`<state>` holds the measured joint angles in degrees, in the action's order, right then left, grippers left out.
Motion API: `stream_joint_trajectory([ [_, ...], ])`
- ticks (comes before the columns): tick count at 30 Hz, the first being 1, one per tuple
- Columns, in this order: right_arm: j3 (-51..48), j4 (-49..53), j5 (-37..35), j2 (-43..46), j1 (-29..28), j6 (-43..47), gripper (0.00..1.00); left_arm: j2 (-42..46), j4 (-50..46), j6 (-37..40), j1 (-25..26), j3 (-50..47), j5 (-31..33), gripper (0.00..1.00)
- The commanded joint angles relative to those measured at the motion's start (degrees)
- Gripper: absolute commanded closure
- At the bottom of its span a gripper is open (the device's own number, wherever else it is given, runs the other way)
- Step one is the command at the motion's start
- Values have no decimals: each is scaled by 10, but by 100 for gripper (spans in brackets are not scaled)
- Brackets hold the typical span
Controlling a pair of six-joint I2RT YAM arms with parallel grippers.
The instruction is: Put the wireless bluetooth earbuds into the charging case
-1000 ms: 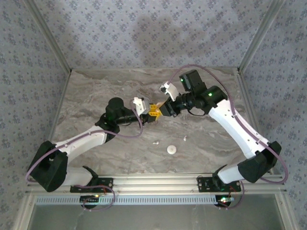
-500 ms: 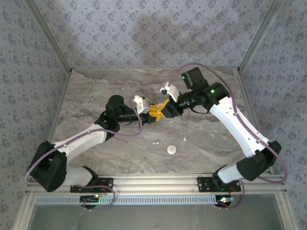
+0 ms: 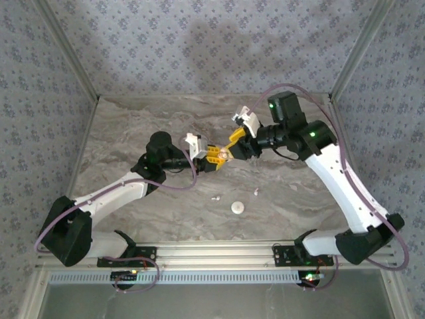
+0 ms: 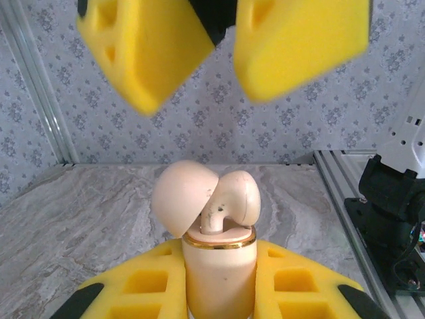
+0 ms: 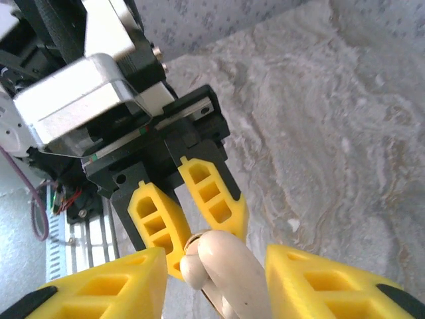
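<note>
One earbud [image 4: 236, 198] seated in open charging case [image 4: 219, 269] pinched between left gripper [image 5: 196, 236] fingers; right gripper [image 4: 216, 66] fingers spread, just clear of it; two loose earbuds [image 3: 215, 197] well apart from both, not yet loaded.

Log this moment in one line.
left pincer: shut on charging case | right pincer: open over case | earbud: stem in case, lid open | loose earbuds: on table

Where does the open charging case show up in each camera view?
Top external: charging case mid-picture, at the tip of the left gripper.
Left wrist: bottom centre, upright, lid flipped open.
Right wrist: bottom centre, between the fingers of the right gripper.
Shared landmark: the left gripper's yellow fingers, clamped on the case.
</note>
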<state>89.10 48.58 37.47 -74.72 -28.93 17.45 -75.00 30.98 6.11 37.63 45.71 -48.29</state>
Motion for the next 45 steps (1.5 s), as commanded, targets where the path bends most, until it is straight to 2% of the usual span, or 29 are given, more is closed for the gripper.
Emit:
stream_joint_trajectory([
  [1, -23, -43, 14, 25, 21, -28, 48, 17, 2, 9, 3, 22, -20, 89],
  [4, -25, -32, 38, 19, 39, -33, 43, 17, 0, 10, 3, 22, -19, 89],
  [9, -48, -43, 21, 19, 38, -31, 31, 15, 2, 8, 3, 23, -19, 89],
  [15, -63, -52, 35, 5, 29, -30, 27, 14, 4, 6, 3, 25, -19, 89],
  [29, -69, -47, 33, -21, 14, -29, 25, 14, 6, 5, 3, 24, -18, 89],
  [37, -74, -23, -46, -23, 10, -14, 27, 18, 9, 3, 3, 25, -18, 89],
  [41, -75, -12, -115, -19, 5, 0, 28, 20, 9, 4, 3, 25, -16, 89],
  [45, -88, -47, -122, 1, 6, -7, 28, 20, 8, 5, 3, 25, -16, 89],
])
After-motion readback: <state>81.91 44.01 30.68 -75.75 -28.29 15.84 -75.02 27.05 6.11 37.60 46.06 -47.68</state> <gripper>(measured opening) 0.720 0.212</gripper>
